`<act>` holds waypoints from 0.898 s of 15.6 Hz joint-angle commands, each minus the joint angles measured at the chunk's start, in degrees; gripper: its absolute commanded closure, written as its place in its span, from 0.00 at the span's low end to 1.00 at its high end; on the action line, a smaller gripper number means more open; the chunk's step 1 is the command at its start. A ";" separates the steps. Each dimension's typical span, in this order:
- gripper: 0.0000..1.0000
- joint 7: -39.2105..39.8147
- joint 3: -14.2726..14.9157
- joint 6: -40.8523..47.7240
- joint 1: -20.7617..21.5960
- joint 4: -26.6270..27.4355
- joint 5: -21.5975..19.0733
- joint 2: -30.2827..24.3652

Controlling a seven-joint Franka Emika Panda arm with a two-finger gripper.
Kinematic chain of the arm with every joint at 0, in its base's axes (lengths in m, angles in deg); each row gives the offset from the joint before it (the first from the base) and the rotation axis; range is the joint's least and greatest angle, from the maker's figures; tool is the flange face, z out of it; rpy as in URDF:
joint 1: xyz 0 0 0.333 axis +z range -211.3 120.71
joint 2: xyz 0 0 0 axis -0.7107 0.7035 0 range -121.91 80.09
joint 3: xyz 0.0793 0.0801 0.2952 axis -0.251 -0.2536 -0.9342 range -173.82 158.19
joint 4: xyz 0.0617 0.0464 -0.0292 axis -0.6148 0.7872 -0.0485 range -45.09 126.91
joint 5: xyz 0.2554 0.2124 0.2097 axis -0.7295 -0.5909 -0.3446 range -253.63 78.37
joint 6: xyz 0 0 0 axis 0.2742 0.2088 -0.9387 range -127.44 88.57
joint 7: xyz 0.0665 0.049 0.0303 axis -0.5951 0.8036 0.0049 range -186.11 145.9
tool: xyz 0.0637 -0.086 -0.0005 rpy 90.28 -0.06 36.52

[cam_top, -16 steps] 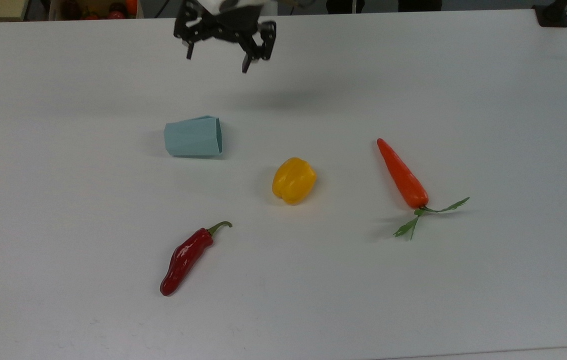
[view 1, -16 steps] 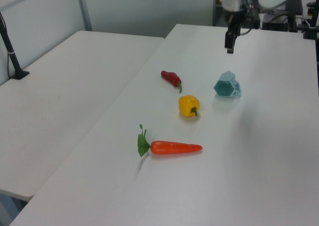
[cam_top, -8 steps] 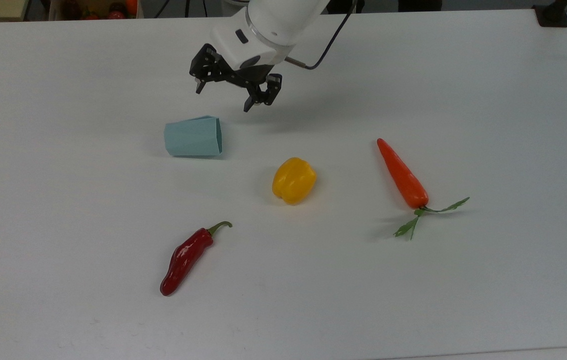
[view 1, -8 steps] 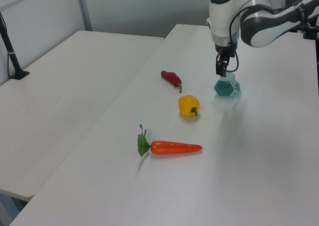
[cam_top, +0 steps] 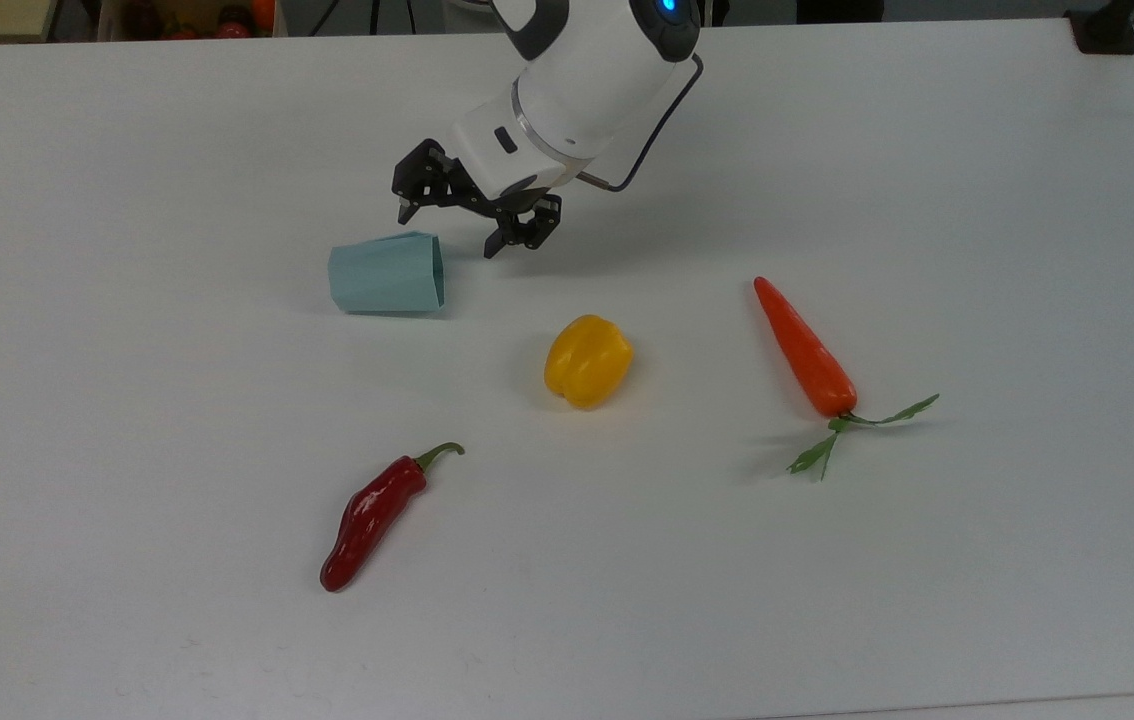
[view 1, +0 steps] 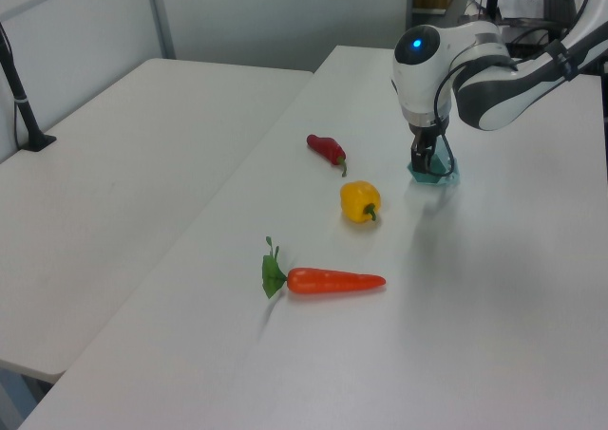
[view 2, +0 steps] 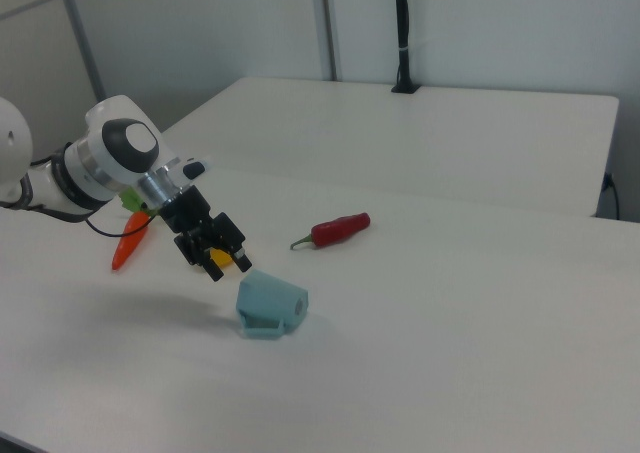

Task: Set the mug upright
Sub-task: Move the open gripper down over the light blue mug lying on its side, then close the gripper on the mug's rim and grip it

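My gripper (cam_top: 449, 232) hangs with jaws wide just above the rim end of the mug (cam_top: 386, 273), which lies on its side nearer the table's (cam_top: 127, 420) far edge than its front. I should straddle one wall at the rim, close gently, then tip it up. It looks faceted, smooth, matte and pale blue-green.

one mug (cam_top: 386, 273), one yellow pepper (cam_top: 587, 360), one chili (cam_top: 373, 515), one carrot (cam_top: 805, 350).
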 commanded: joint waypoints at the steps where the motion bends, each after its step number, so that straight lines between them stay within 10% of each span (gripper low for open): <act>1: 0.00 -1.28 0.27 -2.10 0.35 0.83 1.78 1.19; 14: 0.00 -0.13 0.79 -3.86 -1.85 0.56 9.25 2.69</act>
